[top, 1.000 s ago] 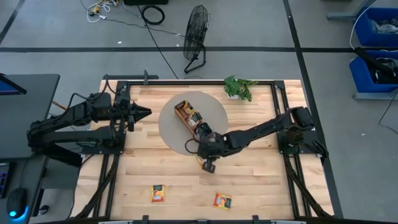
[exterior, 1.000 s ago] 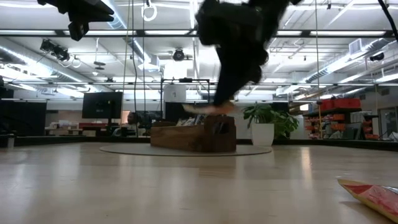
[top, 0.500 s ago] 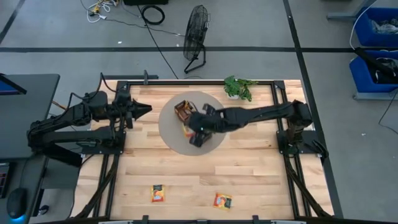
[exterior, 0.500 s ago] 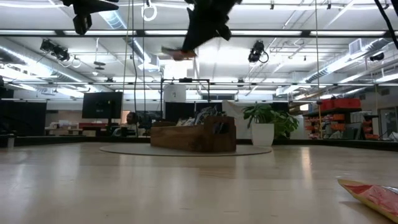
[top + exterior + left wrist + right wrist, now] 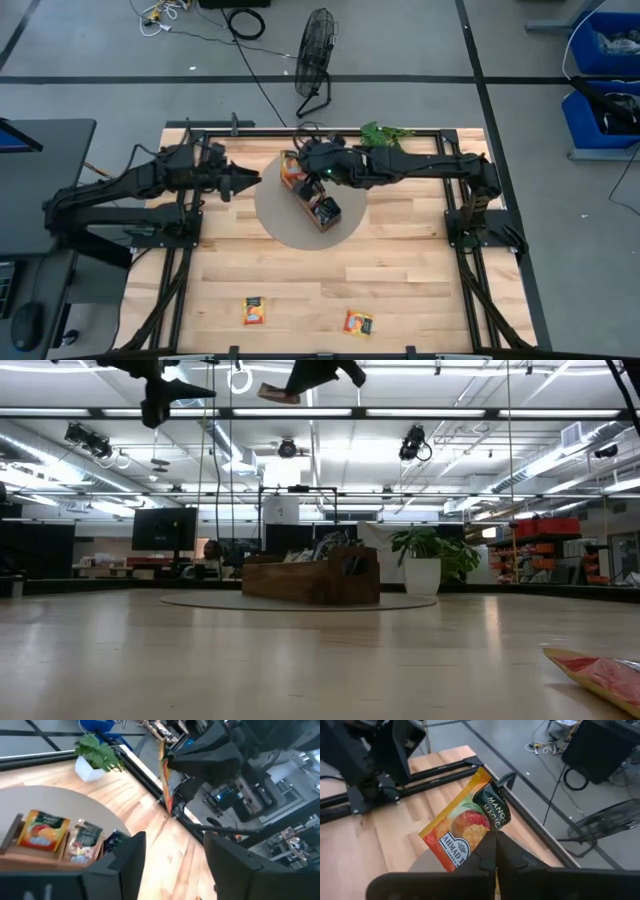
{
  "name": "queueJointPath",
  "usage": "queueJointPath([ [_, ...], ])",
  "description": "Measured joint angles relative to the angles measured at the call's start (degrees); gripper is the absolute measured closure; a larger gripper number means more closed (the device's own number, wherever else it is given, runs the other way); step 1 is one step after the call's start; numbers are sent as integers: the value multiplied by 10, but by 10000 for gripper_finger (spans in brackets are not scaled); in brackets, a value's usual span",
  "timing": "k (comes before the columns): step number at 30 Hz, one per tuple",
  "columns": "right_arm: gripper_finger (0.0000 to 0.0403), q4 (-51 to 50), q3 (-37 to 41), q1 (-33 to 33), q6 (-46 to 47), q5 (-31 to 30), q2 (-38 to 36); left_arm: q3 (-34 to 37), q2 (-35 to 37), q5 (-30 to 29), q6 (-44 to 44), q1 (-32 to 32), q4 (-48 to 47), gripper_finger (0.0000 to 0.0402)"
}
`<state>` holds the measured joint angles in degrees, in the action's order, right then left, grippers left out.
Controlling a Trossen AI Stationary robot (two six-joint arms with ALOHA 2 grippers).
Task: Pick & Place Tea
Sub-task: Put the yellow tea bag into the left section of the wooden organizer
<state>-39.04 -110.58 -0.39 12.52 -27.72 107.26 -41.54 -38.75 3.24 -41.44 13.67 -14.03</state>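
My right gripper [image 5: 303, 168] reaches across from the table's right and is shut on an orange tea sachet [image 5: 465, 827], high above the far end of the brown wooden tray [image 5: 312, 198]. In the low view the sachet [image 5: 278, 395] sticks out of the gripper [image 5: 318, 374] near the top. The tray stands on a round grey mat [image 5: 275, 218] and holds orange [image 5: 42, 831], beige [image 5: 85, 841] and blue [image 5: 113, 842] sachets upright. My left gripper [image 5: 175, 865] is open and holds nothing, left of the tray [image 5: 250, 181]. Two more orange sachets [image 5: 255, 311] [image 5: 358, 323] lie flat near the front edge. My right gripper pinches the orange sachet by one edge [image 5: 486, 836] between its two fingers. The rest of the sachet stands out beyond the fingertips, toward the table's left. It is lifted clear, well above the tray and touching nothing else.
A small green plant in a white pot [image 5: 384, 141] stands at the far edge, right of the tray. Black frame rails [image 5: 455, 190] run along the table's sides. Bare wood lies between the mat and the two front sachets.
My right gripper has carried the orange sachet from low over the table just near of the tray, up and toward the far left, to high above the tray's far end. My left gripper has reached a little toward the tray.
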Motion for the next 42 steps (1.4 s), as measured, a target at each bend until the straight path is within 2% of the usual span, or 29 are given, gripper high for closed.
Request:
queueJointPath([
  [7, 403, 9, -4, 0, 5, -14, 0, 0, -57, 0, -4, 0, 78, 173],
  [17, 403, 52, -4, 7, 9, -21, 0, 0, -112, 1, -2, 0, 102, 176],
  [21, 403, 44, -4, 7, 9, -21, 0, 0, -116, 11, -14, 0, 140, 177],
  [29, 403, 51, -4, 9, 5, -16, 0, 0, -120, 4, 0, 0, 154, 179],
  [35, 403, 59, -4, 10, 15, 7, 0, 0, -124, 4, -3, 0, 153, 223],
  [42, 403, 61, -4, 22, 19, 32, 0, 0, -124, 20, -14, 0, 154, 326],
])
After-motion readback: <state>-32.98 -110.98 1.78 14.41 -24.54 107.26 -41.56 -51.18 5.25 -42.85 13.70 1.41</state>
